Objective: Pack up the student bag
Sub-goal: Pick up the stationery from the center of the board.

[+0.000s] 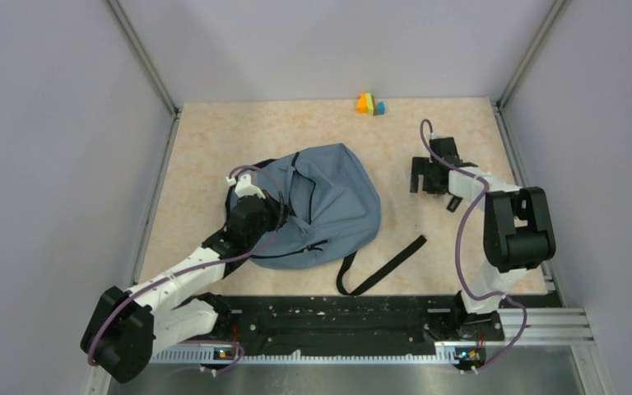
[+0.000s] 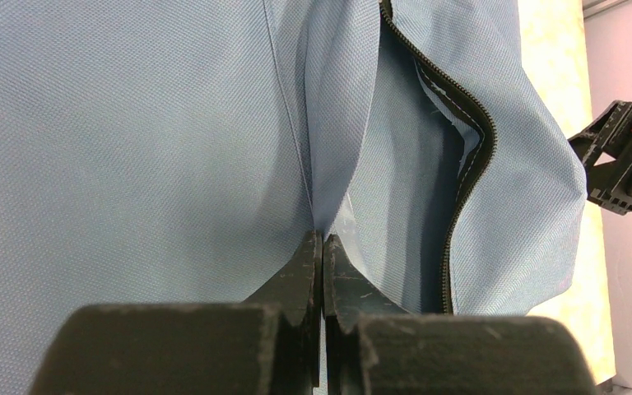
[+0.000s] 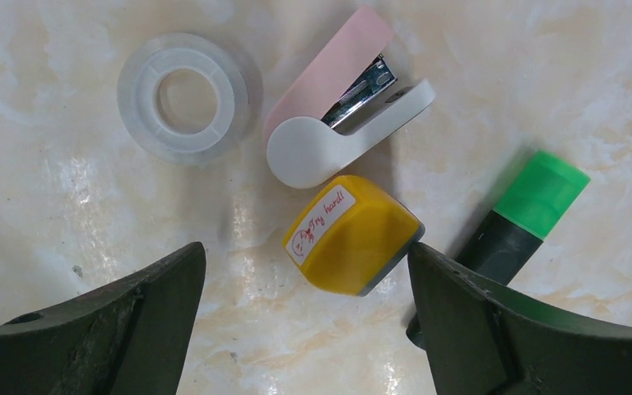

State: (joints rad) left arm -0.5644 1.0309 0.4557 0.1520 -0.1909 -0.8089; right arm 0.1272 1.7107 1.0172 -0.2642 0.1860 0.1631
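Observation:
The dusty-blue student bag [image 1: 329, 206] lies on the table left of centre, with its dark zipper [image 2: 461, 164] parted along one edge. My left gripper [image 1: 273, 216] is at the bag's left side. In the left wrist view this gripper [image 2: 322, 239] is shut on a pinched fold of the bag's fabric [image 2: 132, 123]. My right gripper [image 1: 425, 174] hangs open over the table to the right of the bag. In the right wrist view a yellow stamp [image 3: 354, 234] lies between the wide-apart fingers of the right gripper [image 3: 304, 251], close to the right one.
Near the stamp lie a clear tape roll [image 3: 188, 95], a pink and white stapler [image 3: 337, 123] and a green-capped highlighter [image 3: 527, 206]. Small coloured blocks [image 1: 370, 104] sit at the far edge. A black bag strap [image 1: 383, 265] trails toward the arm bases.

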